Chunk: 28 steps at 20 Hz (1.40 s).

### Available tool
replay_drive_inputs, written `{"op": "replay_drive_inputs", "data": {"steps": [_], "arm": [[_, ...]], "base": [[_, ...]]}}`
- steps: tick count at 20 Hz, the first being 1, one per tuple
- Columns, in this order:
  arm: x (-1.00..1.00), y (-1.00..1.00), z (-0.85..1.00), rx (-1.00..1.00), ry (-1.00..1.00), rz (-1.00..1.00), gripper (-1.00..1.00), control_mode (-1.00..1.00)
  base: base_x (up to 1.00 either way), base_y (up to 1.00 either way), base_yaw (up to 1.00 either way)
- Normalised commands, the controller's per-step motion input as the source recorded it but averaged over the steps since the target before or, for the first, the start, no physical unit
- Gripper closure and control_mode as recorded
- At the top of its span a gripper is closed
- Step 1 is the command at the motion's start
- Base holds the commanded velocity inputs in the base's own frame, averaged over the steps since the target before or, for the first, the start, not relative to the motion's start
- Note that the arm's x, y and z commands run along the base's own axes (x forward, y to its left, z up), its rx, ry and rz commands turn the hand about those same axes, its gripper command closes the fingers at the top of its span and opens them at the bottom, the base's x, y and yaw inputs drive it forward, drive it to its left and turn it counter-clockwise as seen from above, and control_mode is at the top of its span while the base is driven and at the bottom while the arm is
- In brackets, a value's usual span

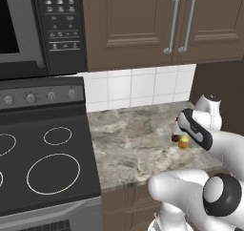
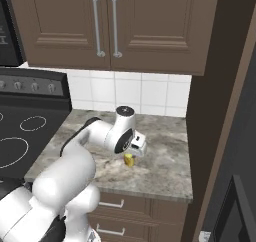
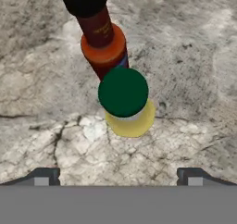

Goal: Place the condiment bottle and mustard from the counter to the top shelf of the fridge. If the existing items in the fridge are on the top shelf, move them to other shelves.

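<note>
Leftward, the mustard (image 1: 184,142) and the condiment bottle (image 1: 176,137) are seen together on the tabletop (image 1: 128,144), partly hidden by the arm. From the right, the mustard (image 2: 129,159) is seen below the claw (image 2: 135,148). Looking down, the fingertips (image 3: 44,177) are spread wide, nothing held.

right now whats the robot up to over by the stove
The arm is reaching over the counter with its gripper pointed down above two small bottles. The mustard stands right below the open fingers, green cap up, and the condiment bottle stands upright just beside it. Neither bottle is held yet; both are on the stone worktop, right of the stovetop. It looks set to go for the mustard first.
</note>
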Motion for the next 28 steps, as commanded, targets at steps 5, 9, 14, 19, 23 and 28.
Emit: {"op": "replay_drive_inputs", "data": {"steps": [5,9,14,19,23,28], "arm": [[0.00,-0.67,-0.29,0.00,0.12,-0.20,-1.00,-1.00],[0.03,-0.01,-0.04,0.00,0.01,-0.01,-1.00,-1.00],[-0.10,0.03,-0.17,0.00,0.00,0.02,-1.00,-1.00],[-0.01,0.06,0.00,0.00,0.00,0.02,-1.00,-1.00],[-0.39,0.17,0.00,-0.01,0.00,0.11,-1.00,-1.00],[-0.07,0.09,0.00,-0.01,0.00,0.11,-1.00,-1.00]], "base": [[0.00,0.00,0.00],[0.00,0.00,0.00],[0.00,0.00,0.00],[0.00,0.00,0.00],[0.00,0.00,0.00],[0.00,0.00,0.00]]}}
